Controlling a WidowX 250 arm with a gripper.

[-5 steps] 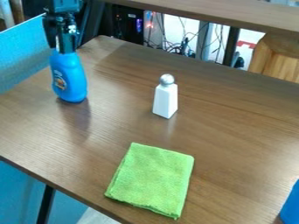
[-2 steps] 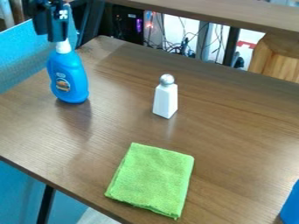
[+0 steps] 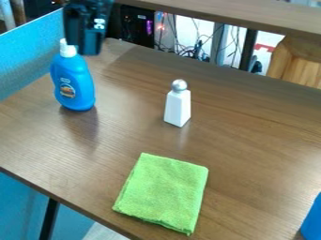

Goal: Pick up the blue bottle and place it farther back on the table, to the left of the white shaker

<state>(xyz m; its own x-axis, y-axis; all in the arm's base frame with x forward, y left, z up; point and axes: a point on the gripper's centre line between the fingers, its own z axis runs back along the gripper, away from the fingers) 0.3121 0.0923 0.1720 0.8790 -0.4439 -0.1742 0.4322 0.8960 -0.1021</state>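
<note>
Whether the jaws are clenched or released, I cannot tell; the gripper hangs by the upright bottle's top.

Brown wooden tabletop in a cluttered room
A blue panel stands along the left; behind the far edge, under a wooden board, are tangled cables, a black case with a purple light, and pale wood.

From my remote seat I see a blue bottle with sloping shoulders, a narrow white top and a small round label on its body, standing upright at the far left of the brown wooden table, its dim reflection stretching toward the near side.
</note>
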